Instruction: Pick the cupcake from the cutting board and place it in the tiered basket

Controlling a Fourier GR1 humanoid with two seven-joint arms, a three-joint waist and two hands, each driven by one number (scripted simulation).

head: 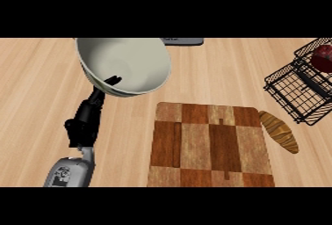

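**Fig. 1.** Head view, placement stage. Cutting board (211,145) lies at centre-bottom of the bench (39,88) w/ nothing on it. The only cupcake-like item is a dark red object, prob. the cupcake (322,59), inside the upper part of the tiered basket (292,88) at the view's right edge. It is partly cut off, so how it sits can't be confirmed. A brown pastry (280,131) lies between board and basket, just beside the board's right side.

Left hand (88,116) shows at the view's left, holding up a bowl. Its fingers (113,80) look extended and hold the large white bowl (130,57) by its rim. Right hand is out of view, so its state is unknown.

Judgement: transfer looks essentially done, and what's left is verification. To do it well:
- check that the cupcake stands upright and fully inside the tier, not perched on a wire;
- keep any arm motion near the basket slow and clear of the wires, so the basket isn't nudged;
- leave the left hand still, holding the bowl.
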